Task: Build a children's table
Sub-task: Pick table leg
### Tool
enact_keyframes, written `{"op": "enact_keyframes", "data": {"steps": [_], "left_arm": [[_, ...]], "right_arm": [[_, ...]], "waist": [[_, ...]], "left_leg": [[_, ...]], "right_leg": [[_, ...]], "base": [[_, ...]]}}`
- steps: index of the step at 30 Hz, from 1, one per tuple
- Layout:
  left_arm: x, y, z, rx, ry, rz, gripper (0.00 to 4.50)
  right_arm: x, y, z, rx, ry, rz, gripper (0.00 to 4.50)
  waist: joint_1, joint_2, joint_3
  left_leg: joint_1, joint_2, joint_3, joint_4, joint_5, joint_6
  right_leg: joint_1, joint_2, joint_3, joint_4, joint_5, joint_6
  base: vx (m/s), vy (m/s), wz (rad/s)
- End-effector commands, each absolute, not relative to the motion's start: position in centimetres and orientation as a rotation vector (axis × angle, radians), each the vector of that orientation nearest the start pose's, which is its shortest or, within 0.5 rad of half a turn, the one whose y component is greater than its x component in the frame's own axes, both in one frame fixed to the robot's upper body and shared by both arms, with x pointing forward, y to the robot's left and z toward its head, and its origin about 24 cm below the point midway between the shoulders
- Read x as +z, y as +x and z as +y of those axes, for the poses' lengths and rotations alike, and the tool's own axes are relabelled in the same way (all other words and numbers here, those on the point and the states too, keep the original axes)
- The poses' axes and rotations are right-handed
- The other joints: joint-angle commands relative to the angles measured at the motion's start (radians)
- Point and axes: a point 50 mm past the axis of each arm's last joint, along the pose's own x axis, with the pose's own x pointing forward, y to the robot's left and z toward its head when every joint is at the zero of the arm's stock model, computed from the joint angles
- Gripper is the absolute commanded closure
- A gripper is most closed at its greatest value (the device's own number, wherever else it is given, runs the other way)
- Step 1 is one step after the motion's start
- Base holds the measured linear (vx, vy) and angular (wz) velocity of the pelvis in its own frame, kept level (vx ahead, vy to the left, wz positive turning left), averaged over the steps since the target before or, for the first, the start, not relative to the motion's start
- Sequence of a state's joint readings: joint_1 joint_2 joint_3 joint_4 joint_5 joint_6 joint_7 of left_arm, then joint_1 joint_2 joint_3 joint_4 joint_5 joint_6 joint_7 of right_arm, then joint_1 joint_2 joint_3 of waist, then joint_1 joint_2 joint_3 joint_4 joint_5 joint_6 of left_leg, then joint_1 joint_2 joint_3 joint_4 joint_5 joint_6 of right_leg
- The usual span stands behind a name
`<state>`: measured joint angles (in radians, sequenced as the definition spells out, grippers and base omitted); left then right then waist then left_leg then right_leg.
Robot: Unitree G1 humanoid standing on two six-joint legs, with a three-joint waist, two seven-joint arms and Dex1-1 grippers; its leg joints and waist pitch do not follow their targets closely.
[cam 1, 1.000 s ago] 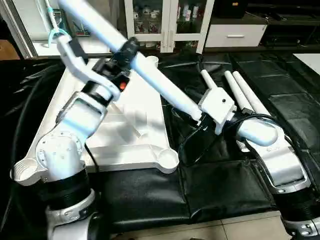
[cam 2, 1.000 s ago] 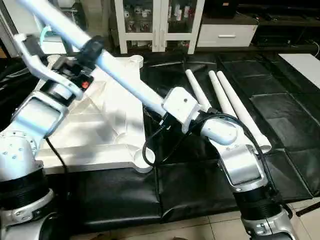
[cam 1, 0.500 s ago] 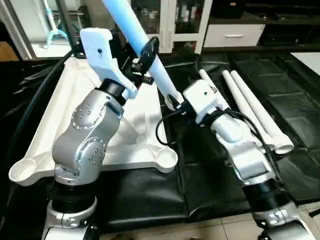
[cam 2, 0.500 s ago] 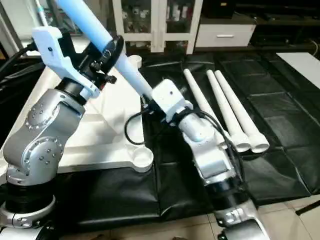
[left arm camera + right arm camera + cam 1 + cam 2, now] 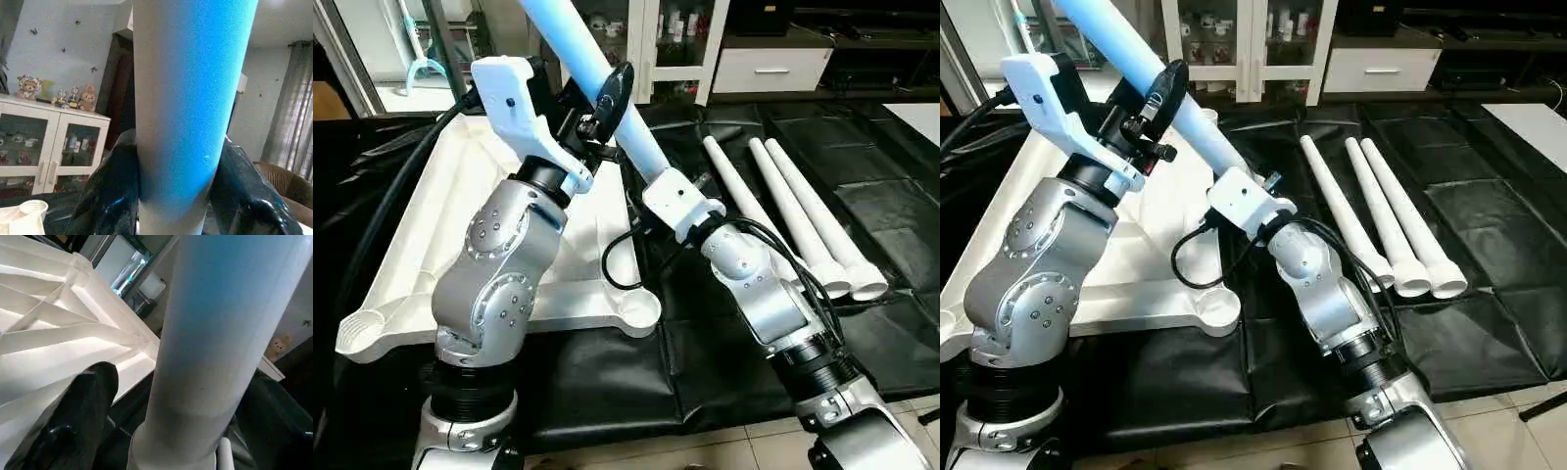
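Above the tabletop [image 5: 597, 225], toward eleven o'clock, a leg [image 5: 597, 73] is clamped by the left claw [image 5: 605, 103], while the right claw [image 5: 161, 396] is spread loosely around it, so slipping could be caused.

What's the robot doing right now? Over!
Left gripper shut on raised leg. Right gripper open around its lower end. Tabletop upside down, three legs lying beside. Nothing in the way.

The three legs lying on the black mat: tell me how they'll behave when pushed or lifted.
The three legs are round tubes lying flat, so a sideways push would probably roll them. They look hollow, so likely light for their length. The raised leg held by the left gripper stays straight, suggesting they're stiff.
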<state>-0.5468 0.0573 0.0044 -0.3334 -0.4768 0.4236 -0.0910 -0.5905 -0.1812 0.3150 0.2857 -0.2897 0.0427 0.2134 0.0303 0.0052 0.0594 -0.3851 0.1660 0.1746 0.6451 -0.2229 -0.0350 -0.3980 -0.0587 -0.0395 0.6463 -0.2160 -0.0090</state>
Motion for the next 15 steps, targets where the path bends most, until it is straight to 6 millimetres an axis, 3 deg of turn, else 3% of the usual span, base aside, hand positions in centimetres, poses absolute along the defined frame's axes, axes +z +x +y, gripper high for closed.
{"op": "enact_keyframes", "data": {"steps": [1, 15], "left_arm": [[23.31, 28.98, 9.63, -0.515, -0.314, -0.454, 2.83], [23.05, 28.8, 9.02, -0.573, -0.317, -0.434, 2.83]], "right_arm": [[13.01, 34.21, -7.37, 0.494, -0.645, -0.245, 0.71], [12.9, 34.61, -7.9, 0.479, -0.641, -0.238, 0.71]], "waist": [[-0.005, 0.006, -0.071], [-0.004, 0.005, -0.072]], "left_leg": [[0.019, 0.055, -0.019, -0.078, -0.052, -0.018], [0.017, 0.054, -0.019, -0.077, -0.046, -0.009]], "right_leg": [[0.057, -0.068, 0.05, -0.06, 0.096, -0.225], [0.058, -0.068, 0.05, -0.059, 0.107, -0.232]], "base": [[0.0, 0.0, 0.0], [0.0, 0.0, 0.0]]}}
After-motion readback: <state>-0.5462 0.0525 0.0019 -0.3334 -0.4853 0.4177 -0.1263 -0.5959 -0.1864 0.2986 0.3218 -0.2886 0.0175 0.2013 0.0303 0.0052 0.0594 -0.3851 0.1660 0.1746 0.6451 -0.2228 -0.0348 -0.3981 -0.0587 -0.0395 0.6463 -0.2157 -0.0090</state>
